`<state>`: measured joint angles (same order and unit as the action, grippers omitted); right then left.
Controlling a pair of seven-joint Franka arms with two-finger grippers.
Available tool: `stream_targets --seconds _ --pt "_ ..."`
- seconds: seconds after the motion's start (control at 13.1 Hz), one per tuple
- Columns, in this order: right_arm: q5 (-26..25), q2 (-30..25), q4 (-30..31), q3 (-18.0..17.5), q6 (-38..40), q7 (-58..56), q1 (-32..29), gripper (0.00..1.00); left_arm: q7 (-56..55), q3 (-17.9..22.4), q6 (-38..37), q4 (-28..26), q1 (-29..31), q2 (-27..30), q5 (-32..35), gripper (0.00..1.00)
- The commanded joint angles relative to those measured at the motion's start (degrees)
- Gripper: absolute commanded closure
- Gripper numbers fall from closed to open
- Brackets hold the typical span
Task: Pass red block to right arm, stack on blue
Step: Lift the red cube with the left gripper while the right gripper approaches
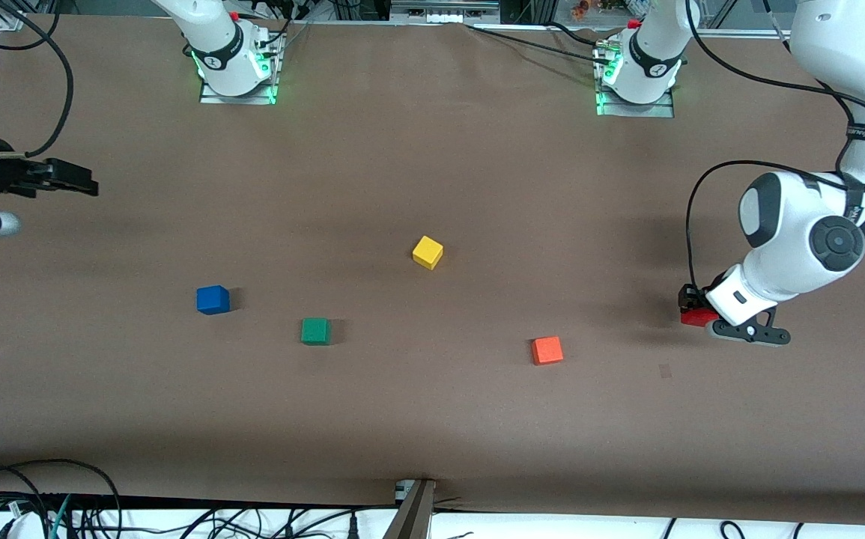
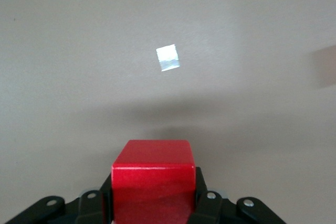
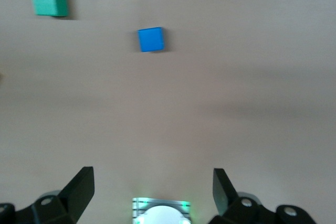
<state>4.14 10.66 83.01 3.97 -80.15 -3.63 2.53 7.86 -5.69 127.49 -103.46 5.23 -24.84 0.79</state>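
Red block [image 1: 696, 317] — one, in left claw [image 1: 690, 305]

Brown table [image 1: 432, 150], cables [image 1: 28, 486] along its edge.

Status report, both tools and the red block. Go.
Left tool shut on red block, at the left arm's end of the table. Right tool open, empty, moving at the right arm's end. Blue block uncovered; green block beside it.
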Motion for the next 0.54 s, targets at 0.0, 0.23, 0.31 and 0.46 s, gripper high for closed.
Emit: stream_targets --seconds 0.0,0.23,0.31,0.46 --pt "11.1 3.2 -1.1 0.0 0.3 0.0 0.1 0.0 7.1 -1.3 -6.8 5.4 0.2 0.0 -6.9 1.0" --pt "24.2 8.6 -1.2 0.1 0.2 -0.3 -0.2 0.0 16.8 -4.6 -7.3 6.6 0.3 0.1 -12.1 1.0" --pt "30.3 10.8 -1.2 0.2 0.2 -0.8 -0.3 0.0 20.0 -5.5 -7.2 6.6 0.3 -0.2 -17.2 1.0" --pt "38.9 14.3 -1.2 0.2 0.1 -0.8 -0.3 0.0 29.8 -5.6 -7.1 6.7 0.1 -0.4 -29.7 1.0"
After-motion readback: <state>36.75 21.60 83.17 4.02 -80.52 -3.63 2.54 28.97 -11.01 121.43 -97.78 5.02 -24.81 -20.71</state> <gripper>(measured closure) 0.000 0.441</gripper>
